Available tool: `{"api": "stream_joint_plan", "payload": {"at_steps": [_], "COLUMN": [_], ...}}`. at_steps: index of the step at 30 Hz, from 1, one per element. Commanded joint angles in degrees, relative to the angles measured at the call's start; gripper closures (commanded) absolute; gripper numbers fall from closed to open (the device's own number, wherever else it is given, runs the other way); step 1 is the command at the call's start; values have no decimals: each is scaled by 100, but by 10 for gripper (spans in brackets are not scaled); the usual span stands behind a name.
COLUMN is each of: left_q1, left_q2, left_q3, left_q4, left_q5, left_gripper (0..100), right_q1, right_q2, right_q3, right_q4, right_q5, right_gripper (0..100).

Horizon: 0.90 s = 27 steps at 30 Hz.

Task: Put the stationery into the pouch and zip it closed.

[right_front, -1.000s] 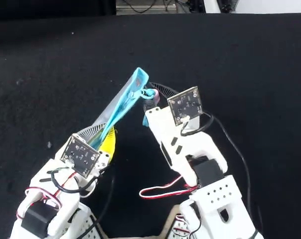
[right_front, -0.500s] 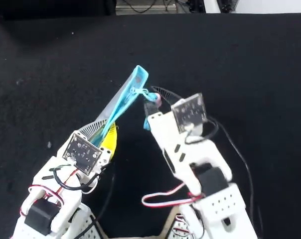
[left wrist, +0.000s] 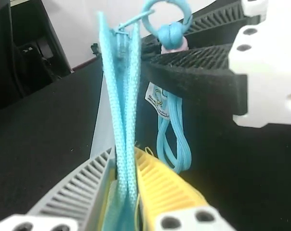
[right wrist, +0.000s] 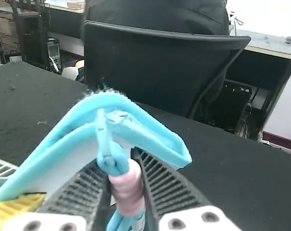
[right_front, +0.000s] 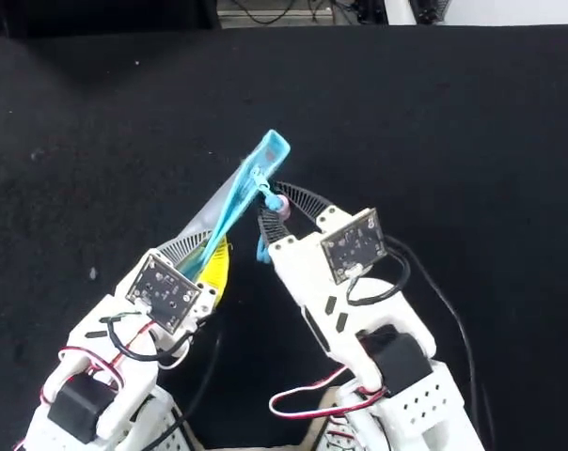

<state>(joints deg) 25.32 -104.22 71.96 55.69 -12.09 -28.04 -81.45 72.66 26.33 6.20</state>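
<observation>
Lower left of centre in the high view, the left gripper (right_front: 207, 256) is clamped on the near end of the light-blue fabric pouch (right_front: 239, 193), which slants toward mid-frame. There the right gripper (right_front: 273, 211) pinches the pink bead zip pull (right_front: 282, 206), above the black table (right_front: 453, 122).

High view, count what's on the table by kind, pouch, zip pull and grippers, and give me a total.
Pouch: 1
Zip pull: 1
Grippers: 2, the left gripper and the right gripper
Total: 4
</observation>
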Motion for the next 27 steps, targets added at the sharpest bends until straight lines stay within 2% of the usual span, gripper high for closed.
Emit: {"api": "stream_joint_plan", "payload": {"at_steps": [1,5,9,12,14,21,27], "left_q1": [101,101,101,101,101,154,163], "left_q2": [-53,-53,-44,-35,-35,-9,-9], "left_q3": [-136,-382,-435,-374,-347,-558,-558], "left_q4": [176,554,554,545,360,-624,-1029], "left_q5": [44,35,35,70,70,79,79], "left_gripper": [971,970,966,901,876,880,880], "right_q1": [-132,-132,-141,-141,-141,-141,-141], "right_q2": [-92,-92,-92,-92,-92,-92,-92], "right_q3": [-40,-40,-40,-31,-31,-31,-31], "right_q4": [0,9,9,9,9,9,0], "right_q5": [9,9,9,0,9,9,9], "right_gripper": [988,988,988,988,988,988,988]}}
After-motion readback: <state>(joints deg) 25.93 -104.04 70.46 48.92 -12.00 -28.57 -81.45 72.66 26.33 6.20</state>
